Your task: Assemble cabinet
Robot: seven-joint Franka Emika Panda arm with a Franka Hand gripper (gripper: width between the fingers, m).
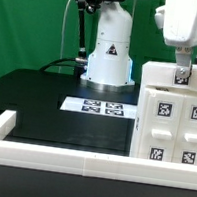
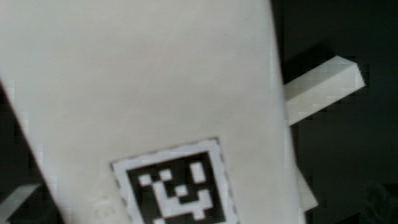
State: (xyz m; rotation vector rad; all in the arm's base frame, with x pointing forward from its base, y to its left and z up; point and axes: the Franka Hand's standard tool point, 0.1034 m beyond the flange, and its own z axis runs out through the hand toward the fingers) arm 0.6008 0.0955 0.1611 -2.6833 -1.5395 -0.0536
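**A:** Entry. The large white plastic cabinet (image 1: 174, 122), a box with black-and-white square tags on its face, stands at the exterior view's right on the black table (image 1: 37, 93). It is just behind the long low white border rail (image 1: 49, 153) and beside the thin flat white marker board (image 1: 103, 108).

**B:** We note the arm's two-finger gripper (image 1: 183, 71) at the cabinet's top edge. In the wrist view a white face with one square tag (image 2: 178, 185) fills most of the frame. One pale finger (image 2: 326, 85) shows beside its edge.

**A:** Grip state?

**B:** We cannot tell. The jaws may be clamped on the lid or may only straddle it, and neither view shows the contact.

**A:** Our judgement is that the step in hand is taking hold of the separate white lid on top of the box.

**B:** Then we would keep the fingers square to the lid, so that closing does not twist it. We would seat them deep before squeezing. Any motion should be slow, because a high grip on a tall box could tip it or slide it toward the rail.
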